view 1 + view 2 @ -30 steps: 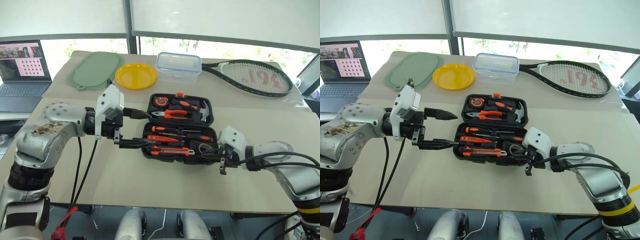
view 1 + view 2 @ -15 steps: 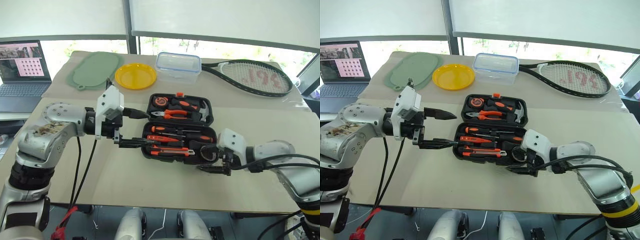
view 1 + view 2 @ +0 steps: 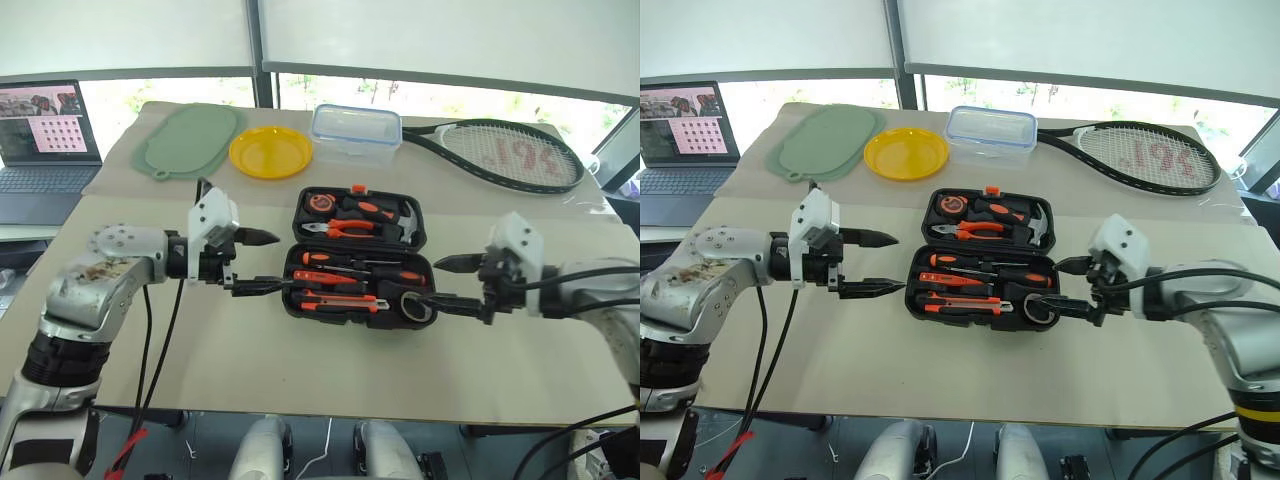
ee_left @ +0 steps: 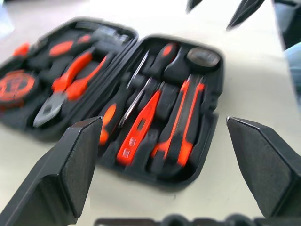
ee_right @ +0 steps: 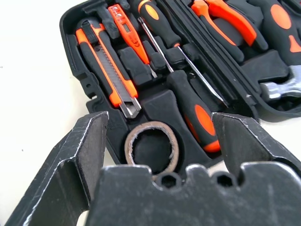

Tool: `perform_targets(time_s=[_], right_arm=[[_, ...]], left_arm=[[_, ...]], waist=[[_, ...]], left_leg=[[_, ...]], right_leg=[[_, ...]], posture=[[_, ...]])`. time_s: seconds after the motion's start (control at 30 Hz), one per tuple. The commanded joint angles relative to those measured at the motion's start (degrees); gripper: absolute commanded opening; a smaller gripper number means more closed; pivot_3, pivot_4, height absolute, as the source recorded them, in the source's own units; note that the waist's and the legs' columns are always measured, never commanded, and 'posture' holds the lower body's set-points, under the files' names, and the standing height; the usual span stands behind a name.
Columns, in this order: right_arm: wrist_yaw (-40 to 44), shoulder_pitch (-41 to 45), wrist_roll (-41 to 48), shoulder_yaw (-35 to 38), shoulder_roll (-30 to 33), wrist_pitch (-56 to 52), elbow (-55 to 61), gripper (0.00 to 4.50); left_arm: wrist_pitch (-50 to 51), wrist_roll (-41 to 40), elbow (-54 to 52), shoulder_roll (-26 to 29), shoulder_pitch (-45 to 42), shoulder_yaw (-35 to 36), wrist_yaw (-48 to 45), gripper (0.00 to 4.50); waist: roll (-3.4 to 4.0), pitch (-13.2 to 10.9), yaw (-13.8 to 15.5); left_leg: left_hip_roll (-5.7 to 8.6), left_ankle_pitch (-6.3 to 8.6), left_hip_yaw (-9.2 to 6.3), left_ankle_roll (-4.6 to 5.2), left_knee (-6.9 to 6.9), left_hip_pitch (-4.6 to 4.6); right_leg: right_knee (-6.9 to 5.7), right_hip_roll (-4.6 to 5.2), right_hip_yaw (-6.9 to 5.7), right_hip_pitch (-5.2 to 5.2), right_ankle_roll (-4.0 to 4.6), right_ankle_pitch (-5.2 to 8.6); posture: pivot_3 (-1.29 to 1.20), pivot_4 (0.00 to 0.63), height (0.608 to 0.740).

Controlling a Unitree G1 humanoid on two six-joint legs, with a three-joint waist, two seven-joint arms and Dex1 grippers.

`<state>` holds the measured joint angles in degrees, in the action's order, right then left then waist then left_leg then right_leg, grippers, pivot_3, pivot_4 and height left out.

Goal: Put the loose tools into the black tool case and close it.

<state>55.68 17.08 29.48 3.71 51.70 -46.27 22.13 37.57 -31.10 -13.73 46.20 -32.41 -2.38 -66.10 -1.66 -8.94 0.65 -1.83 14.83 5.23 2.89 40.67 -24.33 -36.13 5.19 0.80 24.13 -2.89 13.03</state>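
Both grippers, left [image 3: 258,261] and right [image 3: 452,283], hang wide open and empty on either side of the black tool case [image 3: 357,258], probably placed to fold it shut, since the tape roll [image 5: 151,149], utility knife [image 5: 107,66] and screwdrivers [image 5: 187,94] sit in their slots.

- Daylight pours in through the windows [image 3: 440,100] behind the table [image 3: 300,370]; the glass is blown out white, and the scene is bright and even
- Shadows on the table are soft and faint; my arms cast only pale ones
- My left wrist picture is smeared with motion blur; the black tool case [image 4: 141,108] looks soft
- My right wrist picture is sharp on the case; my own fingers [image 5: 70,160] close up are slightly soft
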Motion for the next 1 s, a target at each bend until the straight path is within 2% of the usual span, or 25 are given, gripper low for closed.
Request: perform_targets(time_s=[0.03,0.07,0.1,0.17,0.23,0.3,0.33,0.53,0.67,0.83,0.93,1.0], right_arm=[[-2.04,0.51,-1.46,-3.04,-2.04,1.84,1.2,3.05],[-2.28,0.26,-1.9,-3.64,-2.27,2.12,1.15,2.78],[-2.54,0.01,-2.34,-4.18,-2.52,2.42,0.95,2.32],[-3.11,-0.29,-3.12,-5.13,-3.19,2.83,0.23,1.77],[-3.61,-0.45,-4.06,-6.13,-3.91,3.42,-0.85,0.93],[-3.87,-0.72,-5.66,-7.23,-4.32,4.84,-2.03,0.31],[-4.07,-0.75,-6.5,-7.87,-4.59,5.61,-2.79,0.14],[-5.46,-1.58,-11.72,-10.81,-4.43,8.48,-6.74,0.14],[-4.97,-2.85,-9.02,-6.99,-4.4,7.71,-4.21,0.14],[-3.91,-2.36,1.38,4.01,-3.38,0.94,0.76,0.14],[-4.18,-1.9,3.11,7.26,-2.16,-0.9,-0.53,0.14],[-5.17,-1.48,0.24,6.66,-1.22,1.09,-3.86,0.14]], left_arm=[[0.06,-1.64,-3.28,0.19,-2.39,-0.11,-1.4,4.5],[0.28,-1.87,-3.7,0.23,-2.51,-0.19,-1.51,4.5],[0.48,-2.06,-4.13,0.25,-2.65,-0.27,-1.65,4.5],[0.86,-2.49,-4.94,0.23,-2.94,-0.38,-1.91,4.5],[1.16,-2.84,-5.62,0.2,-3.2,-0.52,-2.03,4.5],[1.43,-3.02,-6.16,0.17,-3.24,-0.58,-1.99,4.5],[1.49,-3.05,-6.36,0.2,-3.21,-0.61,-2.02,4.5],[1.42,-2.89,-6.61,0.58,-3.22,-0.84,-2.29,4.5],[1.42,-2.71,-6.42,0.79,-3.18,-0.76,-2.18,4.5],[1.45,-2.43,-5.07,1.75,-1.7,0.85,-1.17,4.5],[0.9,-1.37,-2.8,2.21,-0.43,1.61,-0.13,4.5],[-0.88,1.4,0.74,2.21,0.52,1.06,1.36,4.5]], waist=[[0.01,0.0,-0.01],[0.01,0.0,-0.01],[0.01,0.0,-0.01],[0.01,0.0,0.0],[0.01,-0.01,0.05],[0.01,-0.01,0.05],[0.01,-0.01,0.05],[0.01,0.0,-0.02],[0.0,0.0,0.2],[0.01,-0.01,0.1],[0.01,-0.01,0.01],[0.0,-0.01,-0.01]], left_leg=[[0.02,0.0,0.0,0.0,0.0,-0.02],[0.02,0.0,0.02,0.0,0.0,-0.01],[0.03,0.0,0.02,0.0,0.0,-0.02],[0.03,0.0,0.02,0.0,0.0,-0.01],[0.03,0.0,0.01,0.0,0.0,-0.02],[0.03,0.0,0.01,0.0,0.0,-0.01],[0.03,0.0,0.01,0.0,0.0,-0.01],[0.03,0.0,0.01,0.0,0.01,0.01],[0.04,0.0,-0.02,0.0,0.02,0.03],[0.02,0.0,-0.01,0.0,0.03,-0.02],[0.0,0.0,-0.02,0.0,0.0,0.03],[0.0,0.0,-0.01,0.0,0.0,0.03]], right_leg=[[0.0,0.0,0.01,0.02,0.0,0.0],[0.0,0.01,0.02,0.03,0.0,0.0],[0.0,0.0,0.01,0.02,0.0,0.0],[0.0,0.0,0.01,0.02,0.0,0.0],[0.01,0.0,0.0,0.01,0.0,0.0],[0.01,0.0,0.0,0.0,-0.01,0.0],[0.01,0.0,0.0,-0.01,-0.01,0.0],[0.0,-0.02,0.0,0.0,-0.01,0.0],[0.01,0.0,-0.03,-0.07,-0.01,0.0],[0.0,0.02,0.0,-0.01,-0.02,0.0],[0.0,-0.01,-0.01,-0.04,-0.01,0.0],[0.01,-0.03,-0.01,-0.03,0.0,0.0]], posture=[[0.0,0.15,0.738],[0.0,0.15,0.738],[0.0,0.15,0.738],[0.0,0.15,0.738],[0.0,0.15,0.738],[0.0,0.15,0.738],[0.0,0.15,0.738],[0.0,0.15,0.738],[0.0,0.15,0.738],[0.0,0.15,0.738],[0.0,0.15,0.738],[0.0,0.15,0.738]])
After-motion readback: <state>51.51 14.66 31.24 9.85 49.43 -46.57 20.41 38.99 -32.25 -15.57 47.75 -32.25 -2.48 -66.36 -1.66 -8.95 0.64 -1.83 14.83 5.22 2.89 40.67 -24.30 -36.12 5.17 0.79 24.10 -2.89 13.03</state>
